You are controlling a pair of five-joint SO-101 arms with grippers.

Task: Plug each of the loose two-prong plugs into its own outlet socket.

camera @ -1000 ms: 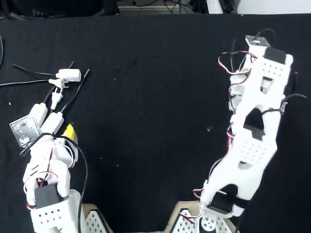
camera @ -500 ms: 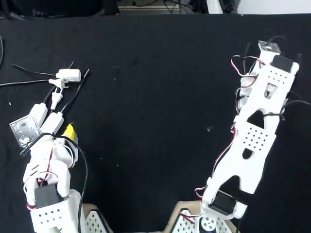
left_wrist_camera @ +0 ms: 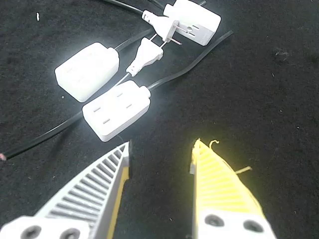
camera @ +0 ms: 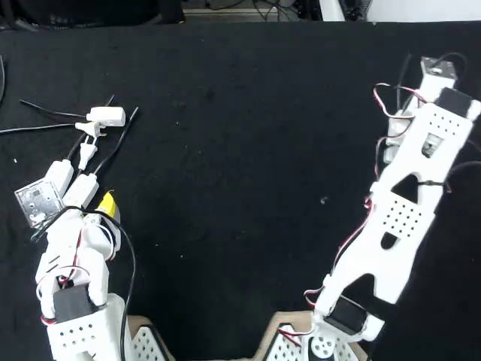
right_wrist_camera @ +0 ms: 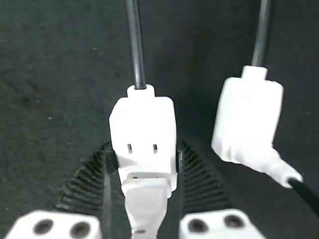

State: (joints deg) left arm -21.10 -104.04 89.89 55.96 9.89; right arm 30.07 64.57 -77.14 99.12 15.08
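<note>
My left gripper point(left_wrist_camera: 160, 149) stands open just above the black table, nothing between its grey and yellow fingers. Just beyond its tips lies a white outlet socket point(left_wrist_camera: 116, 109), with a second socket point(left_wrist_camera: 87, 70) beside it. Farther off, a third socket point(left_wrist_camera: 194, 21) has a loose two-prong plug point(left_wrist_camera: 159, 24) lying against it, and another loose plug point(left_wrist_camera: 145, 54) rests between the sockets. My right gripper point(right_wrist_camera: 143, 162) is shut on a white socket point(right_wrist_camera: 143, 132) that has a plug point(right_wrist_camera: 145, 199) pushed into its end. Another socket and plug pair point(right_wrist_camera: 249, 119) lies beside it.
Black cables point(camera: 45, 111) trail off to the far left of the table. The right arm point(camera: 421, 150) stretches along the right edge and hides its own gripper from above. The left arm point(camera: 75, 256) sits at the front left, with the sockets point(camera: 85, 188) at its tip.
The right arm has swung to the right and toward the far right corner of the table. The left arm and the sockets beside it have stayed put.
</note>
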